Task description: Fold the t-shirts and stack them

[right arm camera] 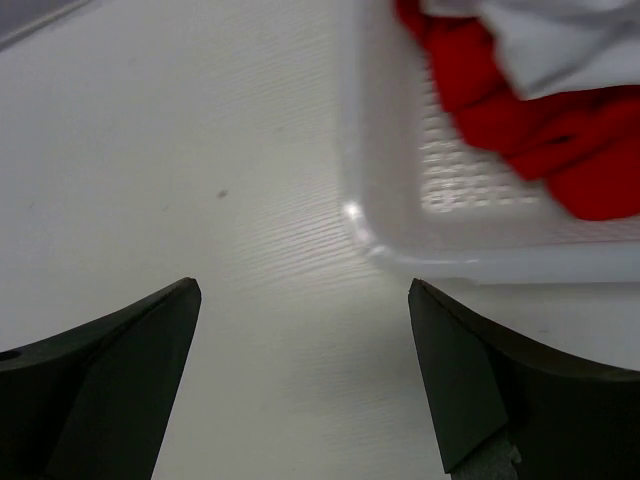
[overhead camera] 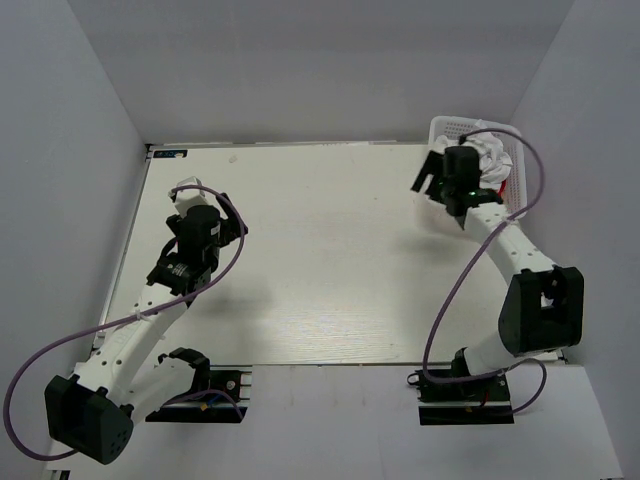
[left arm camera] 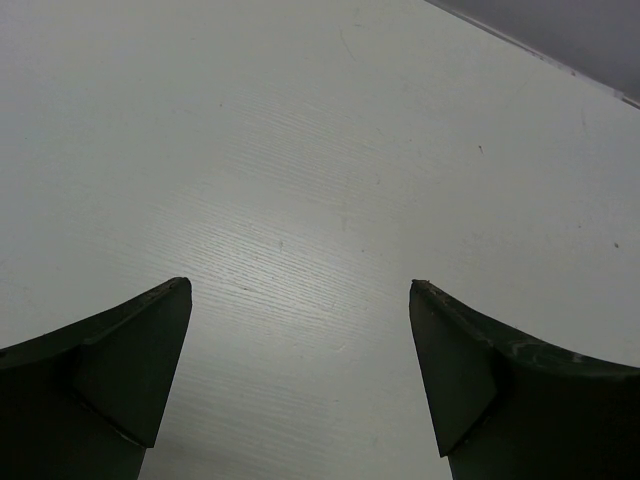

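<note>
Task's things: the white t-shirt [right arm camera: 560, 40] and the red t-shirt [right arm camera: 500, 90] lie bunched together inside the basket [overhead camera: 450, 128] at the far right corner of the desk [overhead camera: 320, 260]; neither is spread out or folded yet.
How they lie: in the right wrist view the white one sits on top of the red, and both are crumpled, so no long axis can be read from either.
Right tool [right arm camera: 302, 288]: fingers wide apart, holding nothing, hanging above bare desk just outside the basket's corner.
Direction that matters: from the right tool the shirts lie ahead and off to its right, on the other side of the basket's low wall; the gap between the fingers points at the desk and the basket's corner, not at the cloth.
Left tool [left arm camera: 300, 285]: fingers wide apart and empty, over bare desk on the left side, well apart from the basket.
Nearer arm: the right one, clearly; the left would have to cross the whole desk.
Step in hand, as a judgement: fetching the first shirt, most likely the white one since it is uppermost.
What the next move calls for: shifting the right tool rightward and forward over the wall, then down onto the cloth.
Risk: catching the basket's rim, or pinching both shirts at once where they overlap.
</note>
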{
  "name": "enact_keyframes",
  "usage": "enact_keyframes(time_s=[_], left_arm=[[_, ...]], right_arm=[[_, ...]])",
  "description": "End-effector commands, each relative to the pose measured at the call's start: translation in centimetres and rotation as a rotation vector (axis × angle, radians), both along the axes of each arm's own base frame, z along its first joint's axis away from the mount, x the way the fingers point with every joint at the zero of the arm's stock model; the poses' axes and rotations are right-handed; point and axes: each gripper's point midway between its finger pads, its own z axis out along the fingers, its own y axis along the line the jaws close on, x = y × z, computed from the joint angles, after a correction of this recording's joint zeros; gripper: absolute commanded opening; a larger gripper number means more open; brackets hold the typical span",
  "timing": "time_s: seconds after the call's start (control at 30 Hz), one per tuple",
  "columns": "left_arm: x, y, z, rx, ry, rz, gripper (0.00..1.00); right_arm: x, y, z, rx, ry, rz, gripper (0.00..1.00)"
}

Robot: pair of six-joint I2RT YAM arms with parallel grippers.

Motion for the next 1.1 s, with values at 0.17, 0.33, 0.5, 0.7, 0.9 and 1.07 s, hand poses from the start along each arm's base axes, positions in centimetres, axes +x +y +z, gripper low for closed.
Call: enact_keyframes(time_s=[0.17,0.33,0.5,0.7,0.9,1.07], left_arm=[[0.1,0.1,0.5,0.005,-0.021,-0.003,1.00],[0.3,0.1,-0.1,0.020,-0.003,-0.007,1.00],[0.6,0.0,-0.4,0.032,0.007,-0.011,1.00],[0.8,0.2,-0.7,0.050,0.028,0.007,1.00],[1.2,0.3,-0.8,0.061,0.027,0.012,1.00],[1.3,0.4,-0.9,0.069,0.034,0.021,1.00]], right_arm=[[1.4,-14.2,1.4,-0.011,0.098,-0.401,0.90],[2.5,-19.0,-1.6,-0.055,0.195,-0.467,0.90],[6.1,-21.8,-2.9,-0.084,0.198,-0.448,0.90],[11.2,-22.1,-6.9,-0.008,0.192,-0.369,0.90],[14.1,-21.3,-10.5,0.039,0.170,-0.299,0.81],[14.1,-19.4,-11.1,0.091,0.146,-0.205,0.18]])
